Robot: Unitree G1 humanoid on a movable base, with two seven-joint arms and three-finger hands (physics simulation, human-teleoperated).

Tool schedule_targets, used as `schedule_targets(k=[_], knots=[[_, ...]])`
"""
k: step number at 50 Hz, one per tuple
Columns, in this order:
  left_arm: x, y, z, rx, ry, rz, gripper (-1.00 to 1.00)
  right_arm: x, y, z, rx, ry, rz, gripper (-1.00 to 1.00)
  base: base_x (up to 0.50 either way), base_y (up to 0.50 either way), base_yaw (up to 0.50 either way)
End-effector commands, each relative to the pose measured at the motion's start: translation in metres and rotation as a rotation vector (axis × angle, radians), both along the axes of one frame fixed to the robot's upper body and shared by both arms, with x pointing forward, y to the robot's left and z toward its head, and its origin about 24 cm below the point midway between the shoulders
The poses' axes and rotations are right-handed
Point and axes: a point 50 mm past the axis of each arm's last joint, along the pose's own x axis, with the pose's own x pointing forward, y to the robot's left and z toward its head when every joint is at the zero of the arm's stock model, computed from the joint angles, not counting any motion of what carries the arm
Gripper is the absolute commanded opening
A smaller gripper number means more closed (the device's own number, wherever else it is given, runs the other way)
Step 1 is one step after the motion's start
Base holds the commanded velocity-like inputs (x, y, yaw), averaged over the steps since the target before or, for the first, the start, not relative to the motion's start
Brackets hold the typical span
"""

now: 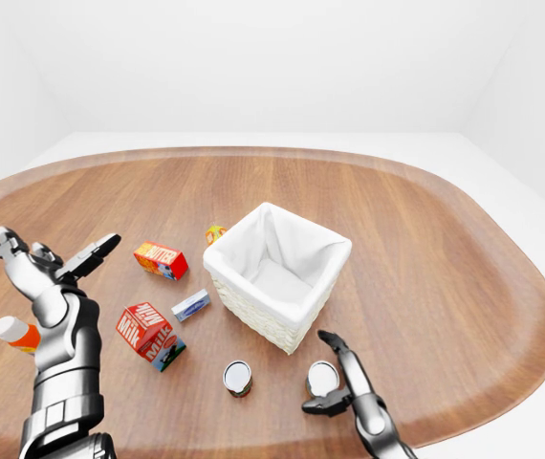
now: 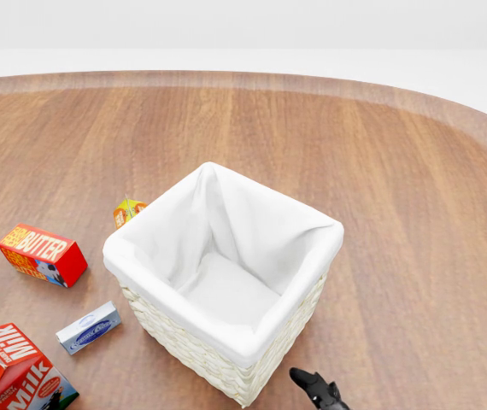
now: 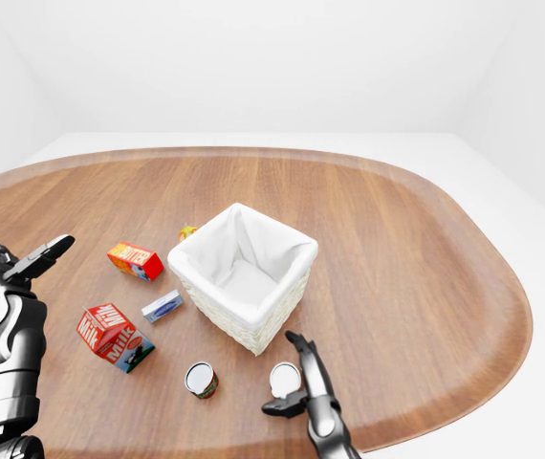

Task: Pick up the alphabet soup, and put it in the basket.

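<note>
Head view: the lined basket (image 2: 226, 278) fills the middle, with the butter box (image 2: 42, 254) and milk carton (image 2: 17, 367) at left; only a dark fingertip of the right hand (image 2: 316, 389) pokes in below. Left-eye view: two cans appear near the bottom (which one is the alphabet soup I cannot tell): one can (image 1: 237, 378) stands free, the other can (image 1: 323, 379) sits between the right hand's spread fingers (image 1: 331, 340). The left hand (image 1: 48, 268) is raised at left, open. Right-eye view: much the same, shifted.

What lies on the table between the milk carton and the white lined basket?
In the left-eye view, a small flat blue-and-white box lies on the wood between the milk carton and the basket, apart from both. Nothing else occupies that stretch.
</note>
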Motion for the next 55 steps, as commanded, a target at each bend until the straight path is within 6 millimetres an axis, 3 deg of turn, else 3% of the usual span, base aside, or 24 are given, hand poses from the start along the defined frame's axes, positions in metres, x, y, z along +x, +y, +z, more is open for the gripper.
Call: schedule_targets(k=[1, 18, 30, 42, 55], knots=[[0.000, 0.000, 0.000, 0.001, -0.002, -0.002, 1.00, -0.010, -0.002, -0.030, -0.029, 0.161, -0.002, -1.00, 0.01, 0.00, 0.00], [0.001, -0.001, -0.003, -0.004, 0.012, -0.004, 1.00, -0.019, 0.000, -0.015, -0.009, 0.086, 0.007, -1.00, 0.00, 0.00, 0.00], [0.001, 0.000, -0.003, -0.004, 0.012, -0.004, 1.00, -0.026, 0.001, 0.028, 0.034, -0.096, 0.021, -1.00, 0.00, 0.00, 0.00], [0.000, 0.000, -0.002, -0.001, 0.010, -0.004, 1.00, -0.030, -0.001, 0.050, 0.039, -0.185, 0.029, -1.00, 0.00, 0.00, 0.00], [-0.001, -0.001, 0.001, 0.009, -0.004, -0.001, 1.00, -0.030, -0.002, 0.093, 0.045, -0.350, 0.048, -1.00, 0.00, 0.00, 0.00]])
